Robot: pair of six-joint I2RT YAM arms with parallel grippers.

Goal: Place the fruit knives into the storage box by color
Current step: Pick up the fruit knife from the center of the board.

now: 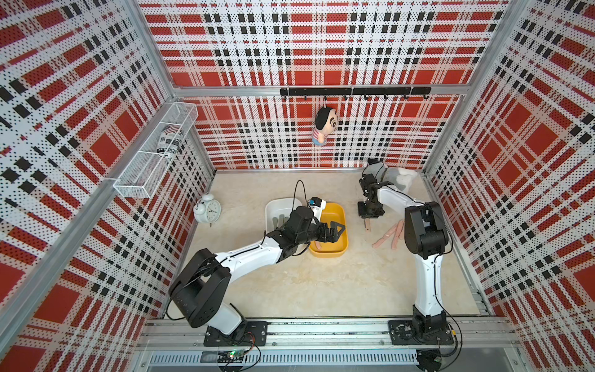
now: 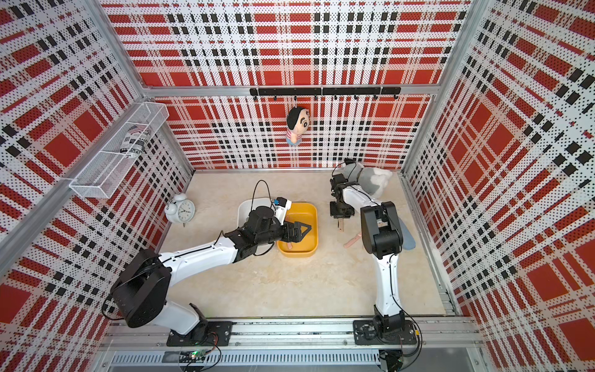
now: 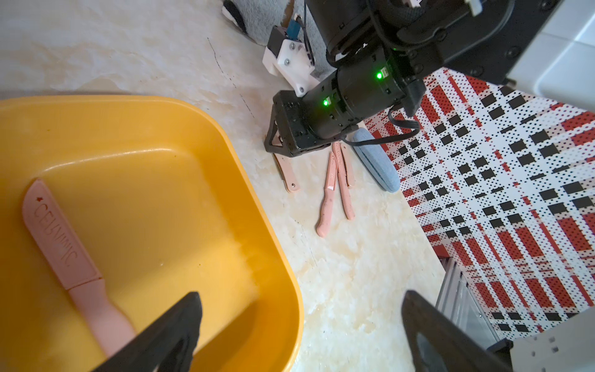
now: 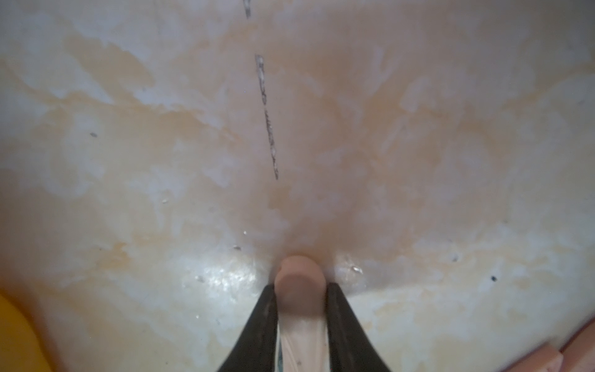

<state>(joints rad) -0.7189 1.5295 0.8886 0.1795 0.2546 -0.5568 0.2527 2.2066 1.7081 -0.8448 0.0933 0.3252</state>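
The right pincer (image 4: 301,288) has its two fingers (image 4: 267,322) pressed against both sides of a pink knife (image 4: 299,277), so it is closed on it. This knife is pale pink, flat and narrow, with a rounded end that points to the back wall. Whether the end touches the table, I cannot tell. In the left wrist view the same knife shows a small hole near its end.

Just beside the right pincer, several more pink knives (image 1: 396,232) lie loose on the table, close together and partly crossing. Their handles are speckled.

The left pincer (image 3: 301,295) stands wide open and holds nothing. It hangs over the yellow box (image 3: 128,106), near the wall that faces the right arm. A single knife (image 3: 64,244) lies flat on the floor of this box. It is pink, with a broad part that carries raised letters and a slimmer handle.

The white box (image 1: 273,206) stands touching the yellow box, on the side away from the right arm. A few green knives (image 1: 280,220) lie in it, partly hidden by the left arm.
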